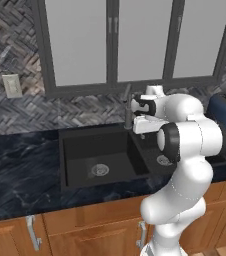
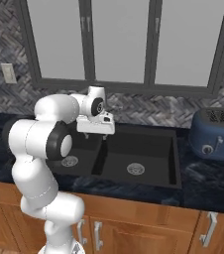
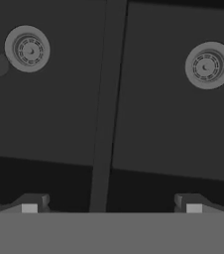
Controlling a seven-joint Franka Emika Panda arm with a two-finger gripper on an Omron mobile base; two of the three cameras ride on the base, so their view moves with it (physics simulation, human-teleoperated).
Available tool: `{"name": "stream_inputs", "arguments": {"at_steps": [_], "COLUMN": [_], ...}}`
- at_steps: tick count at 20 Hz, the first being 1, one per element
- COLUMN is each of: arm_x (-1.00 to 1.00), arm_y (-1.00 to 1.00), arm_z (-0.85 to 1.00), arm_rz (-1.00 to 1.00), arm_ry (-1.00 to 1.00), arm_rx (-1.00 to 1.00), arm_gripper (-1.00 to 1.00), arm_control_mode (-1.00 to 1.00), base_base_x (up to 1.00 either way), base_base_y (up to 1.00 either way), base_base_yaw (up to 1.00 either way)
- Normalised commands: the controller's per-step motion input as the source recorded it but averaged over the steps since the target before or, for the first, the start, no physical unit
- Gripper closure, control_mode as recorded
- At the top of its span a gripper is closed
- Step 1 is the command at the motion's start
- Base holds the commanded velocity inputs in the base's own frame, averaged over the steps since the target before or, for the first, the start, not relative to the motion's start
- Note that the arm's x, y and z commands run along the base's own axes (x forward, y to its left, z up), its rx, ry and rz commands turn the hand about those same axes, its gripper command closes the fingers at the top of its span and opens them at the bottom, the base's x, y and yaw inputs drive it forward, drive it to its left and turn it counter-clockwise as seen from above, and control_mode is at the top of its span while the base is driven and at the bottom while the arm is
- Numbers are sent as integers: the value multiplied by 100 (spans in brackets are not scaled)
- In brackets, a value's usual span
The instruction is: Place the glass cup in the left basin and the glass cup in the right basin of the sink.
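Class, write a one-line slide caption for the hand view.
Open gripper above the matte black double sink's central divider, round steel drains on either side.

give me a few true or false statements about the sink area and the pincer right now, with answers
1. The pincer hangs open above the central divider of the matte black double sink. True.
2. A glass cup stands in the left basin. True.
3. A dark blue toaster sits on the dark marble counter to the right of the sink. True.
4. The pincer grips a cup. False: nothing is between its fingertips.
5. The right basin has no drain. False: a round steel drain sits in its floor.
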Motion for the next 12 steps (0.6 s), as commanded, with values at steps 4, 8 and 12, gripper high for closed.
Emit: {"name": "stream_inputs", "arguments": {"at_steps": [4, 8, 12], "arm_x": [0, 0, 0], "arm_y": [0, 0, 0], "arm_z": [0, 0, 0], "arm_rz": [0, 0, 0], "arm_ry": [0, 0, 0], "arm_rx": [0, 0, 0], "arm_gripper": [-100, -100, -100], "arm_control_mode": [100, 100, 100], "base_base_x": [0, 3, 6], "base_base_y": [-30, -35, -39], "base_base_yaw": [0, 0, 0]}}
